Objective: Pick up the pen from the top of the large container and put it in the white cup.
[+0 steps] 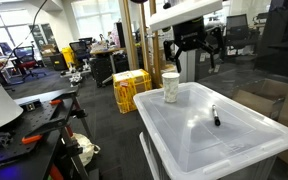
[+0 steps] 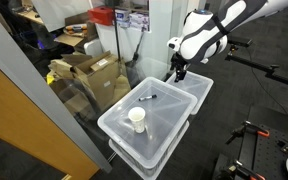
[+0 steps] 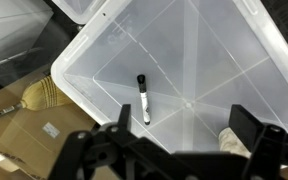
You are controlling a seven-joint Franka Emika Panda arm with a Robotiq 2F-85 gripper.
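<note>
Overhead, spread-jawed gripper (image 2: 175, 76) near pen (image 3: 143, 97) on large container (image 3: 224, 50); white cup (image 2: 136, 118) apart, cardboard boxes (image 2: 89, 75) beside.

In an exterior view, the large container (image 1: 199, 145) sits in front. The white cup (image 1: 171, 86) stands on a far corner of its lid. The pen (image 1: 216, 117) lies on the lid, apart from the cup. The gripper (image 1: 192, 50) hangs above, holding nothing. Yellow crates (image 1: 131, 90) sit behind.
</note>
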